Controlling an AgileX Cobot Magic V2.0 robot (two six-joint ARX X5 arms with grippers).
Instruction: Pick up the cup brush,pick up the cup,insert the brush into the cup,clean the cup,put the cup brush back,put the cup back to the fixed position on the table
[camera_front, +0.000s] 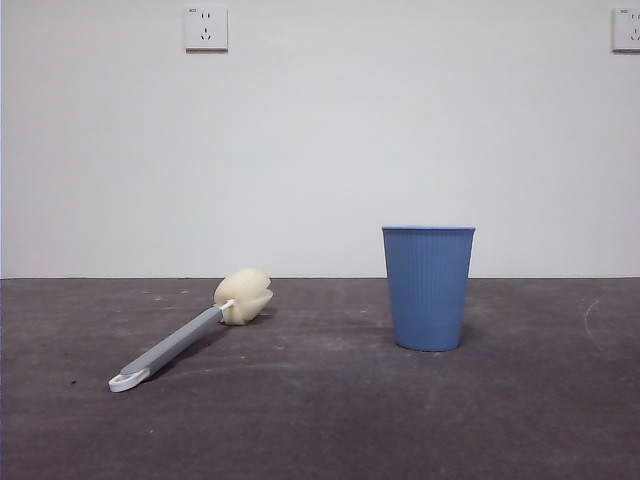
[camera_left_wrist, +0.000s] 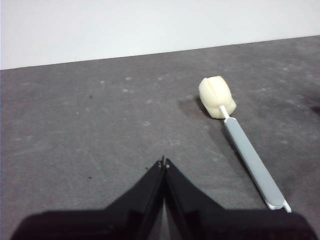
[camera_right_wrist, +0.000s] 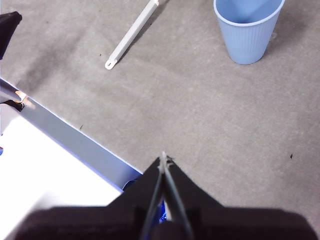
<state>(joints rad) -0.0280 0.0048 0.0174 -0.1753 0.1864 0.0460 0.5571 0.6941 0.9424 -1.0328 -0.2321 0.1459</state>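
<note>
1. Nearest the front camera is bare table (camera_front: 320, 430), dark grey, scuffed, with faint pale marks.
2. On it the brush (camera_front: 190, 331) lies flat, well to one side of the cup. Its white looped tip points toward the camera, and the grey handle runs back on a slant to the cream-yellow sponge head, which rests on the table farther away. The head is lobed, with a slit down its side in the left wrist view.
3. Well apart from the brush, the cup (camera_front: 428, 287) stands upright: blue, finely ribbed, tapering to its base, with a smooth rim. Its mouth is open, and the part of the inside seen from the right wrist looks empty.
4. Open table lies between brush and cup, in front of both and behind them up to the pale wall. Nothing touches either one. In the right wrist view the table's near edge shows as a pale metal strip (camera_right_wrist: 75, 140) with a white floor below it.
5. The left gripper (camera_left_wrist: 163, 162) hangs over bare table with its jaws pressed together at the tips, holding nothing. The brush (camera_left_wrist: 247, 150) lies off to one side of it, clear of the jaws.
6. The right gripper (camera_right_wrist: 164, 157) hangs near the table's edge, its jaws likewise closed tip to tip and empty. The cup (camera_right_wrist: 248, 31) and the brush's handle end (camera_right_wrist: 131, 36) are well ahead of it.
7. Neither arm shows in the front view.
</note>
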